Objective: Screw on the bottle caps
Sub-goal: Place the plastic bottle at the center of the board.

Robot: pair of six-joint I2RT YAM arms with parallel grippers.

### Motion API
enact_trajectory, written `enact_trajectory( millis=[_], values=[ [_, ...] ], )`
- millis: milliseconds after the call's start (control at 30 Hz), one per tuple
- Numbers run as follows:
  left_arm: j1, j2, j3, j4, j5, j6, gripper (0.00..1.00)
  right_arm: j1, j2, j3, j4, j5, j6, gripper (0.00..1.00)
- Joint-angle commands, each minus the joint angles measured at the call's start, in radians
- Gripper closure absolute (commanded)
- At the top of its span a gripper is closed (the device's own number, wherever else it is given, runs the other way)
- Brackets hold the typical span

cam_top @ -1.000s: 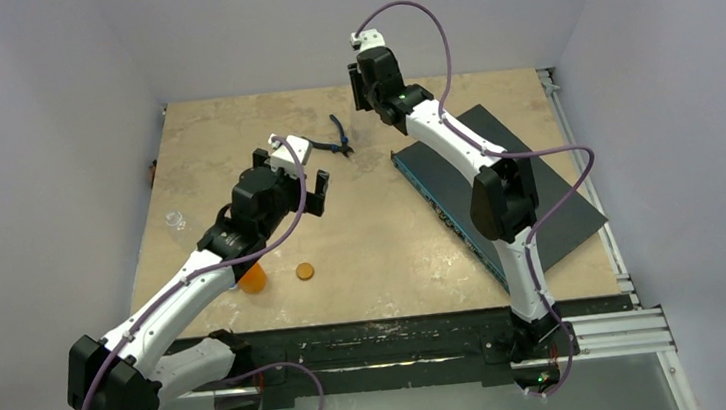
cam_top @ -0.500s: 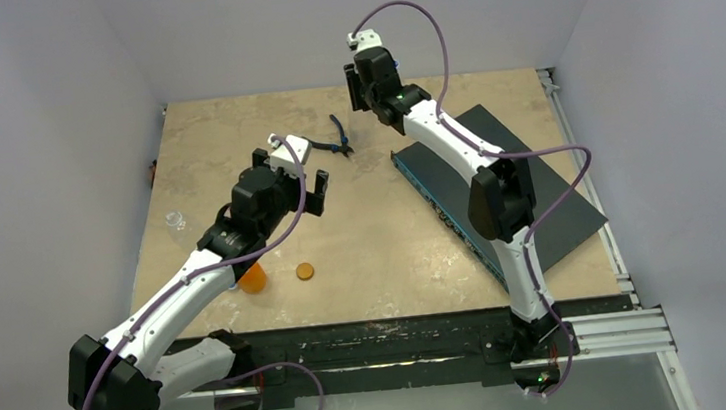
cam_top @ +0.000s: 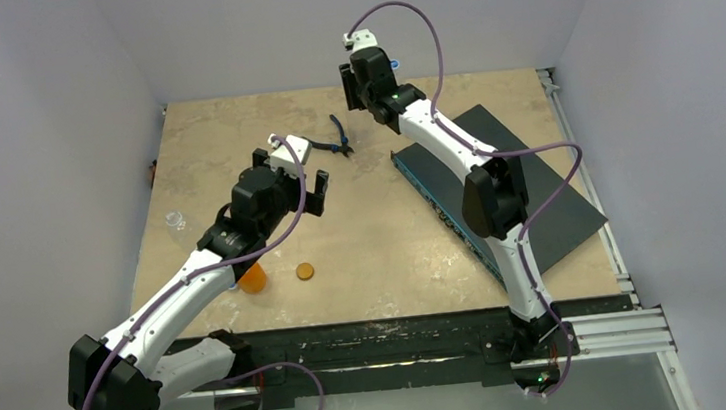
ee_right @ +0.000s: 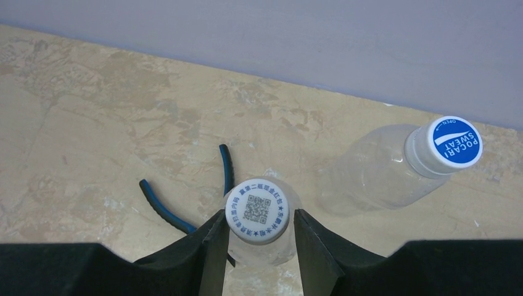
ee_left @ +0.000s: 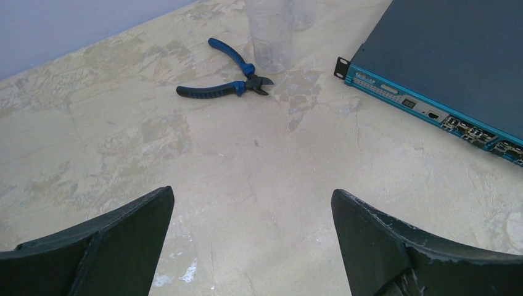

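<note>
My right gripper [ee_right: 259,229] is at the back of the table [cam_top: 357,83]. Its jaws are opening around a whitish cap with a printed code [ee_right: 257,211], which sits on an upright clear bottle [ee_right: 274,254]. A second clear bottle [ee_right: 376,176] with a blue-topped cap [ee_right: 455,142] stands just to its right. My left gripper [ee_left: 253,203] is wide open and empty, above bare table at centre left [cam_top: 310,192]. The squat orange bottle [cam_top: 253,278] stands near the front, partly under the left arm. The flat orange-brown cap [cam_top: 305,270] lies beside it.
Blue-handled pliers [cam_top: 339,137] lie by the clear bottles, also in the left wrist view [ee_left: 228,74]. A dark network switch [cam_top: 498,187] lies on the right half. A small clear item [cam_top: 176,221] sits at the left edge. Walls enclose the table on three sides.
The right wrist has shifted a little to the left and toward the back wall. The left arm has not moved.
</note>
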Motion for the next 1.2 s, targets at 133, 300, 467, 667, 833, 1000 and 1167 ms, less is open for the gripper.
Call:
enact_trajectory(
  millis=[133,300,467,667,833,1000,1167],
  values=[
    [0.009,0.002,-0.007,0.032,0.010,-0.020,0.00,0.004,0.004,0.040,-0.015,-0.001,-0.015,0.49],
    [0.009,0.002,-0.008,0.032,0.012,-0.019,0.00,0.004,0.004,0.045,-0.018,-0.008,-0.014,0.48],
    [0.011,0.004,-0.008,0.032,0.013,-0.022,0.00,0.004,0.001,0.050,-0.018,-0.017,-0.012,0.47],
    [0.013,0.006,-0.009,0.031,0.015,-0.024,0.00,0.003,0.002,0.068,-0.021,-0.028,-0.011,0.46],
    [0.014,0.005,-0.010,0.032,0.015,-0.025,0.00,0.005,0.002,0.075,-0.023,-0.039,-0.006,0.44],
    [0.015,0.005,-0.007,0.032,0.014,-0.029,0.00,0.006,-0.009,0.075,-0.021,-0.048,0.000,0.43],
    [0.017,0.005,0.008,0.032,0.009,-0.043,0.00,0.005,-0.028,0.067,-0.026,-0.046,0.009,0.41]
  ],
)
